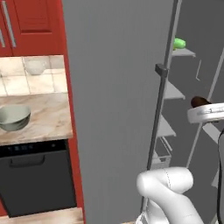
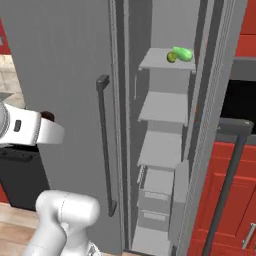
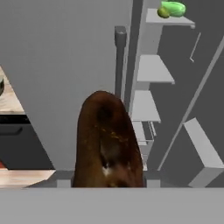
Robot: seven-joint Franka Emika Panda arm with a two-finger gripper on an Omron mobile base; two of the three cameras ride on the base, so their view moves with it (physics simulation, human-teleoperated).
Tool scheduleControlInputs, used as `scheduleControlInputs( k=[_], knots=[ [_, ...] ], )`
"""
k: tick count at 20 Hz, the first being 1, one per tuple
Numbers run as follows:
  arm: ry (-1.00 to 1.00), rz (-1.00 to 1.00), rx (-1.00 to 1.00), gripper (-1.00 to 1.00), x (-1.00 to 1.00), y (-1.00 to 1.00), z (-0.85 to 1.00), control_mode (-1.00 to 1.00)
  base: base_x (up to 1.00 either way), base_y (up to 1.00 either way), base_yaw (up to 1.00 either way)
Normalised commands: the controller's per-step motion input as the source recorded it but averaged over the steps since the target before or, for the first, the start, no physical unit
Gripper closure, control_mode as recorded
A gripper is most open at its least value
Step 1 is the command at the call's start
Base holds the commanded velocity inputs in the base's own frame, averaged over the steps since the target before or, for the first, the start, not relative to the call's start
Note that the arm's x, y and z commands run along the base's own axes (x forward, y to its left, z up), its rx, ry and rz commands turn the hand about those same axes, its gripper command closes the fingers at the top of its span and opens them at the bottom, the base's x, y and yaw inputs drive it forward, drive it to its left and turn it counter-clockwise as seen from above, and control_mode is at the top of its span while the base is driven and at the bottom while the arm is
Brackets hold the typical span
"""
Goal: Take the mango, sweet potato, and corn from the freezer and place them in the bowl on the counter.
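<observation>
The dark brown sweet potato [image 3: 108,142] stands up out of the gripper's grasp, in front of the open grey freezer [image 1: 113,87]. Two green items [image 2: 180,54] lie on the freezer's top shelf. The pale grey-green bowl [image 1: 14,117] sits upright on the marbled counter [image 1: 48,118].

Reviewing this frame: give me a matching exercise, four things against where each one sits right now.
Things:
1. small dark brown sweet potato
2. round pale grey-green bowl
3. bright green oblong food item
4. vertical grey bar handle

Places:
A. on the top inner shelf of the tall grey freezer
B. on the beige marbled counter
C. on the freezer's grey door
D. held in the shut gripper, outside the freezer

Pairs: 1-D, 2-B, 3-A, 4-C
</observation>
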Motion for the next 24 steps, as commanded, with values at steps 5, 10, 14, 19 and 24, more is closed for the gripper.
scheduleControlInputs(
  k=[5,10,14,19,24],
  knots=[
    [0.0,0.0,0.0,1.0,0.0,0.0,0.0,1.0,-0.21,1.0,0.0],
    [0.0,0.0,0.0,1.0,0.0,0.0,0.0,1.0,0.0,1.0,0.0],
    [0.0,0.0,0.0,1.0,0.0,0.0,0.0,1.0,0.0,1.0,0.0],
    [0.0,0.0,0.0,1.0,0.0,0.0,0.0,1.0,0.0,1.0,0.0],
    [0.0,0.0,0.0,1.0,0.0,0.0,0.0,1.0,0.28,0.94,0.0]
  ],
)
